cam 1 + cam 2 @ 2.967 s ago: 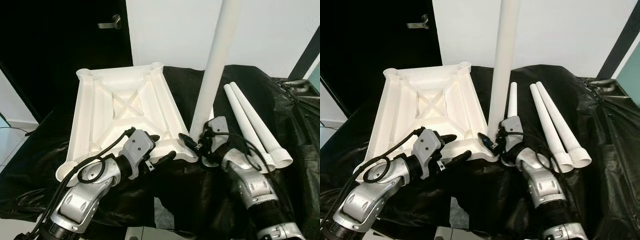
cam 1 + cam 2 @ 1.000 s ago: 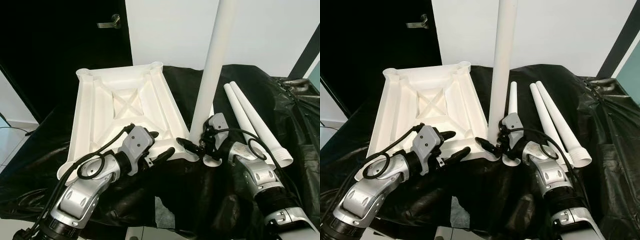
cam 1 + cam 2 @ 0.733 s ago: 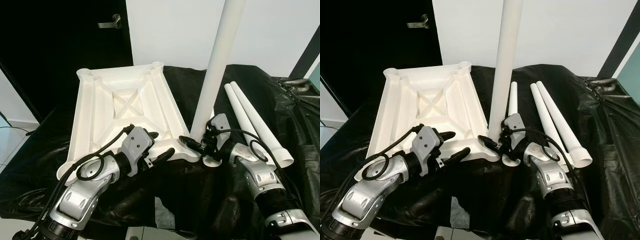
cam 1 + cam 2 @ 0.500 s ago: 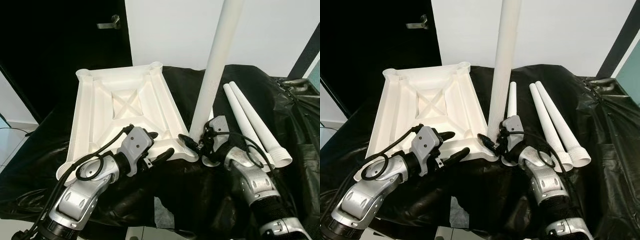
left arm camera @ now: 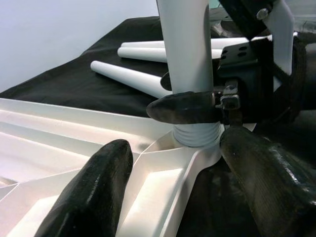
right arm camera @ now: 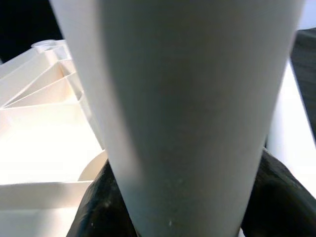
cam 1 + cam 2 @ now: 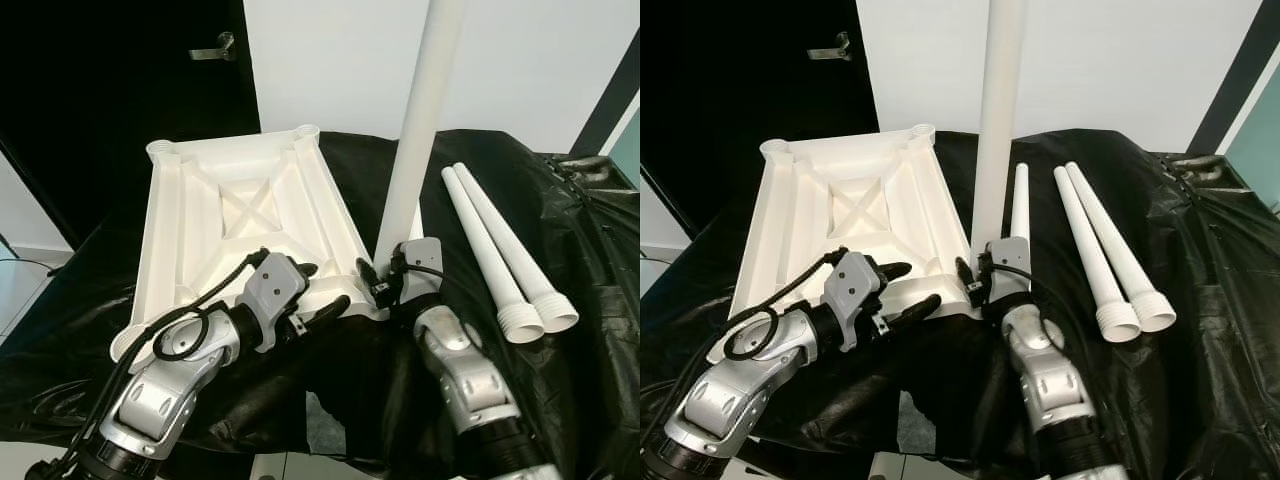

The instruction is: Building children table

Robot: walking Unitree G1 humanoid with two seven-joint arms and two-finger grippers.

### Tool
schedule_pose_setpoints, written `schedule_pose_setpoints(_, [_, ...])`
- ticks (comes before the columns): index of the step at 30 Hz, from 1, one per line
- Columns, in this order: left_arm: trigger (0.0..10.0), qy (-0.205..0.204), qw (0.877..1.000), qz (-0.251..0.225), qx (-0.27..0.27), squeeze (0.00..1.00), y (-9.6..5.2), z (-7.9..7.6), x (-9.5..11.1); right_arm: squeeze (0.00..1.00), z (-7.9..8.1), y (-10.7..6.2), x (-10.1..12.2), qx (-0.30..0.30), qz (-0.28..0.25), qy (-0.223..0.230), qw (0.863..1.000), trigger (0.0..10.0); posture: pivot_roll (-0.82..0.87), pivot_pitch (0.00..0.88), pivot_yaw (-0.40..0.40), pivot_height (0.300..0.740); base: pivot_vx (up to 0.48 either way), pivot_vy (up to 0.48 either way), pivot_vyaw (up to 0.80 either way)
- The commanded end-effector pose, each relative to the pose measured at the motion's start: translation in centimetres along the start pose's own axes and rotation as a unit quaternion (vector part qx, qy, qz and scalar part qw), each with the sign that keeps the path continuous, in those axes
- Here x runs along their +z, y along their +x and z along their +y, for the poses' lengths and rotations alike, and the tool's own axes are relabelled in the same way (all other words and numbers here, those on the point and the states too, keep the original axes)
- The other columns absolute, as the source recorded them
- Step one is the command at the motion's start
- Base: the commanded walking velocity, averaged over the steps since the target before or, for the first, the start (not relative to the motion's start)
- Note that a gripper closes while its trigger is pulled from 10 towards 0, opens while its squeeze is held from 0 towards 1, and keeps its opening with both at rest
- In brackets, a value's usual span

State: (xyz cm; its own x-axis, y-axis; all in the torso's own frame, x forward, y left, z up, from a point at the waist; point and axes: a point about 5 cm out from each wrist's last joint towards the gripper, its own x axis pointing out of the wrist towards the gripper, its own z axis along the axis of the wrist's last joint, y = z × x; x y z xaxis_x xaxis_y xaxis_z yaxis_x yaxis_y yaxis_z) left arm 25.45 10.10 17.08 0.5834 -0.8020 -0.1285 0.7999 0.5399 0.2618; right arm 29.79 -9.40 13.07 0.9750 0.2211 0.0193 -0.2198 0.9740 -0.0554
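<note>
The white tabletop point(image 7: 200, 230) lies upside down on black cloth, ribs facing up. One white leg point(image 7: 415, 130) stands upright in its near right corner socket, the threaded base point(image 5: 197, 134) seated there. My right gripper point(image 7: 378, 283) is shut on that leg just above the socket; in the right wrist view the leg point(image 6: 182, 98) sits between both black fingers point(image 6: 106, 207). My left gripper point(image 7: 320, 288) is open, astride the tabletop's near edge next to that corner, with one finger point(image 5: 94, 192) inside the rim and the other outside.
Two loose legs point(image 7: 495, 250) lie side by side on the cloth to the right, and a third point(image 7: 1020, 215) lies just behind the upright one. The black cloth point(image 7: 560, 400) is crumpled toward the front edge. A dark door with a handle point(image 7: 215, 47) stands at back left.
My right forearm has swung left, round beneath the upright leg, still shut on its base. The leg stays standing in the socket. The left arm has held still.
</note>
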Motion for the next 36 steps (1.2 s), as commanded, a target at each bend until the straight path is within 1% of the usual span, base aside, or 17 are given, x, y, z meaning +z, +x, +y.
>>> schedule_pose_setpoints(1, [10.0,0.001,1.0,0.007,-0.027,0.0,0.0,-0.3,-0.2,0.0,0.5,-0.3,-0.3,-0.004,0.008,-0.001,1.0,10.0,0.1,0.0,-0.01,0.74,0.0,0.0,0.0])
schedule_pose_setpoints(7, [10.0,0.003,1.0,0.009,-0.029,0.0,0.0,-0.3,-0.3,0.0,0.4,-0.5,0.2,-0.005,-0.004,-0.001,1.0,10.0,0.1,0.0,-0.009,0.74,0.0,0.0,0.0])
schedule_pose_setpoints(8, [10.0,0.005,1.0,0.008,-0.027,0.0,0.0,-0.1,-0.3,1.0,0.3,-0.6,0.3,-0.001,-0.009,0.002,1.0,10.0,0.1,0.0,-0.009,0.74,0.0,0.0,0.0])
schedule_pose_setpoints(15, [10.0,0.002,1.0,0.016,0.002,0.0,-0.4,1.2,-0.5,1.0,0.2,-1.1,0.5,0.021,-0.022,0.016,0.999,10.0,0.09,0.0,-0.01,0.74,0.0,0.0,0.0])
schedule_pose_setpoints(17, [10.0,0.002,0.999,0.04,0.028,0.0,-0.9,2.5,-1.2,1.0,0.1,-1.4,0.4,0.03,-0.022,0.014,0.999,10.0,0.1,0.0,-0.015,0.74,0.0,0.0,0.0])
schedule_pose_setpoints(18, [10.0,0.002,0.999,0.04,0.028,0.0,-0.9,2.5,-1.2,1.0,0.1,-1.4,0.4,0.03,-0.022,0.014,0.999,10.0,0.1,0.0,-0.015,0.74,0.0,0.0,0.0])
schedule_pose_setpoints(19, [10.0,0.001,0.998,0.054,0.044,0.0,-1.1,3.3,-1.6,1.0,0.0,-1.6,0.3,0.03,-0.021,0.009,0.999,10.0,0.1,0.0,-0.015,0.74,0.0,0.0,0.0])
schedule_pose_setpoints(20, [10.0,0.005,0.995,0.079,0.066,0.0,-1.3,4.2,-2.2,0.0,-0.1,-1.7,0.2,0.03,-0.019,0.007,0.999,10.0,0.1,0.0,-0.017,0.74,0.0,0.0,0.0])
schedule_pose_setpoints(21, [10.0,0.004,0.991,0.102,0.085,0.0,-1.5,4.9,-2.9,0.0,-0.2,-1.8,0.1,0.03,-0.017,0.001,0.999,10.0,0.1,0.0,-0.017,0.74,0.0,0.0,0.0])
schedule_pose_setpoints(22, [10.0,0.004,0.991,0.102,0.085,0.0,-1.5,4.9,-2.9,0.0,-0.2,-1.8,0.1,0.03,-0.017,0.001,0.999,10.0,0.1,0.0,-0.017,0.74,0.0,0.0,0.0])
schedule_pose_setpoints(24, [10.0,0.003,0.982,0.152,0.112,0.0,-2.0,5.9,-4.3,0.0,-0.4,-1.9,0.0,0.033,-0.019,-0.003,0.999,10.0,0.1,0.0,-0.015,0.74,0.0,0.0,0.0])
schedule_pose_setpoints(25, [10.0,0.003,0.982,0.152,0.112,0.0,-2.0,5.9,-4.3,0.0,-0.4,-1.9,0.0,0.033,-0.019,-0.003,0.999,10.0,0.1,0.0,-0.015,0.74,0.0,0.0,0.0])
schedule_pose_setpoints(26, [10.0,0.006,0.974,0.189,0.124,0.0,-2.3,6.3,-5.3,0.0,-0.4,-1.9,0.1,0.035,-0.021,-0.002,0.999,10.0,0.09,0.0,-0.014,0.74,0.0,0.0,0.0])
schedule_pose_setpoints(29, [10.0,0.008,0.971,0.202,0.128,0.0,-2.4,6.4,-5.7,0.0,-0.5,-2.0,0.1,0.036,-0.021,0.0,0.999,10.0,0.09,0.0,-0.014,0.74,0.0,0.0,0.0])
schedule_pose_setpoints(32, [10.0,0.003,0.96,0.235,0.154,0.0,-2.4,7.0,-6.6,0.0,-0.5,-2.0,0.0,0.035,-0.019,-0.008,0.999,10.0,0.09,0.0,-0.006,0.74,0.0,0.0,0.0])
schedule_pose_setpoints(33, [10.0,0.003,0.96,0.235,0.154,0.0,-2.4,7.0,-6.6,0.0,-0.5,-2.0,0.0,0.035,-0.019,-0.008,0.999,10.0,0.09,0.0,-0.006,0.74,0.0,0.0,0.0])
schedule_pose_setpoints(36, [10.0,-0.004,0.953,0.253,0.165,0.0,-1.8,7.2,-7.0,0.0,-0.3,-2.1,0.1,0.036,-0.022,-0.01,0.999,10.0,0.08,0.0,-0.001,0.74,0.0,0.0,0.0])
